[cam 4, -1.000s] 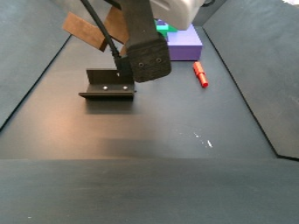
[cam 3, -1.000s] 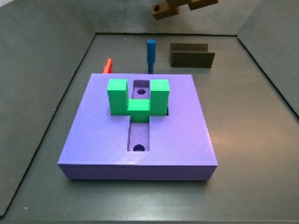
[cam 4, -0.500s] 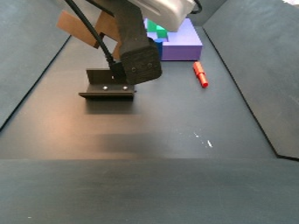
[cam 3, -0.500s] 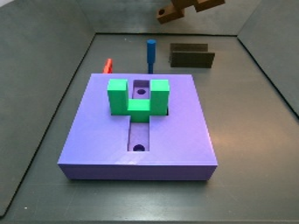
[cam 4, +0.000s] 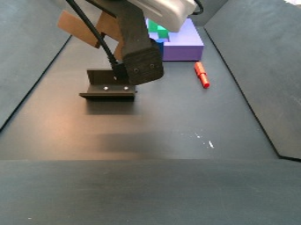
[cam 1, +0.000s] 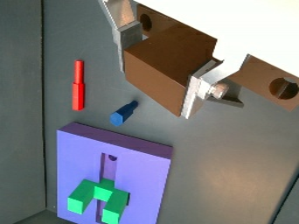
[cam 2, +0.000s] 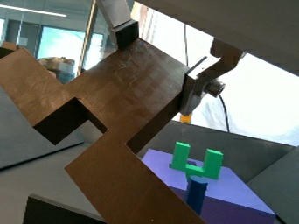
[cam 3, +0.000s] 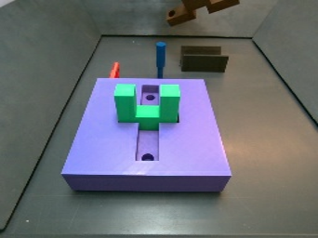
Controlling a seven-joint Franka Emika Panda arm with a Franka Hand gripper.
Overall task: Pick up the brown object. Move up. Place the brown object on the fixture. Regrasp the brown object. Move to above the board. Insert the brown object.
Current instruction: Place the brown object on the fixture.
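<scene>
The gripper (cam 1: pixel 173 68) is closed on the brown object (cam 1: pixel 173 66), the silver fingers (cam 1: pixel 205 85) pinching its sides in a wrist view, and the bar hangs high in the air near the bench's far edge in a side view (cam 3: pixel 191 11). In a side view, the fixture (cam 3: pixel 204 60) stands on the floor below it, close to the far right corner and well apart from the board (cam 3: pixel 187 139). The step in hand looks like the move down to the fixture.

To do it well, the arm should first bring the bar squarely over the fixture's recessed top (cam 4: pixel 109 86), then descend straight and slowly — a slanted approach risks catching the bracket's upright. The bar appears tilted in the grasp (cam 2: pixel 117 114), so its lower end will probably touch first; the jaws should stay shut until it is seated and steady. Whether the tilt matches the bracket's slope cannot be told from these views.

The blue peg (cam 3: pixel 161 56) stands just beside the fixture, and the red peg (cam 4: pixel 201 75) lies near the board — the descent should keep clear of the blue one. The green block (cam 3: pixel 147 102) on the board is no concern yet.
</scene>
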